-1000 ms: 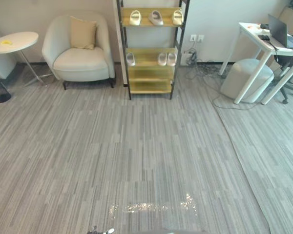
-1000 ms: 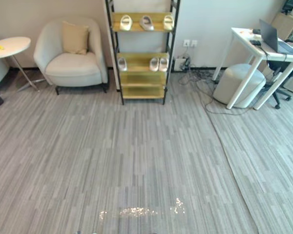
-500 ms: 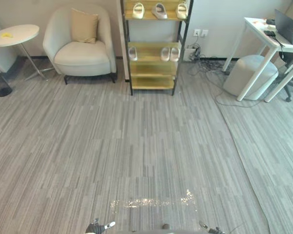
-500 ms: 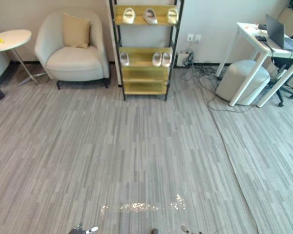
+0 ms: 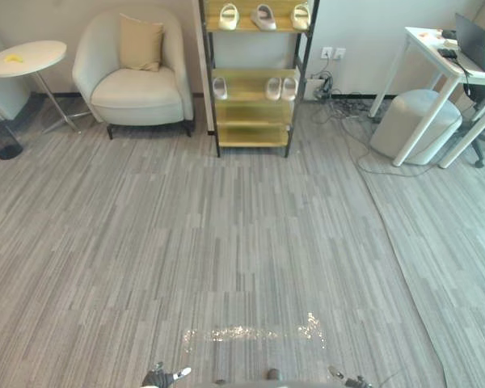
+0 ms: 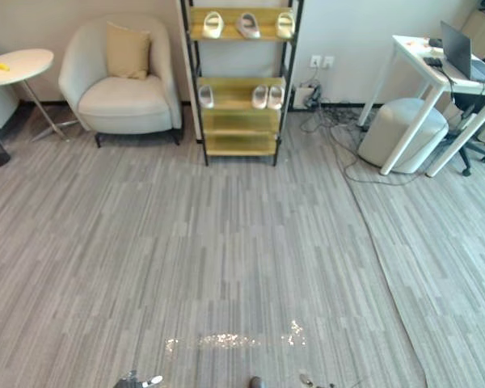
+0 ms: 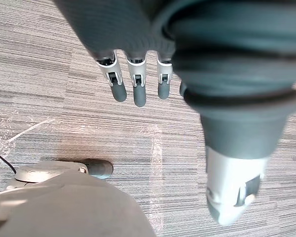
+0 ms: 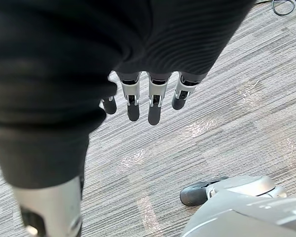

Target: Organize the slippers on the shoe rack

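Grey striped carpet [image 5: 242,242] runs from under both sets of fingertips to the far wall. Far ahead of the fingers, off toward the left hand's side, sits a cream armchair [image 5: 137,85]. Straight ahead and just beside it stands the shoe rack [image 5: 253,133], black-framed with wooden shelves. Ahead toward the right hand's side are a white desk [image 5: 436,69] and a pale round pouf [image 5: 415,125], with loose cables [image 5: 343,113] on the floor between pouf and rack.

The left hand [image 7: 138,89] and the right hand [image 8: 155,103] hang low over the carpet, fingers straight and loosely spread, thumbs apart, holding nothing.

The slippers all lie on the rack, well beyond the fingers' reach. Three pale ones [image 5: 263,16] are spaced along the top shelf. On the shelf below, a lone slipper [image 5: 219,88] lies at the left-hand end, apart from a pair [image 5: 273,88] set side by side at the other end.

The step in hand looks like the approach. Head straight for the rack's middle, away from the armchair on one side and the cables on the other. Stop where the middle shelf comes just within the fingertips' reach rather than crowding the frame. Hold the fingers relaxed until then; the lone slipper seems the first piece to sort, and the left hand is on its side
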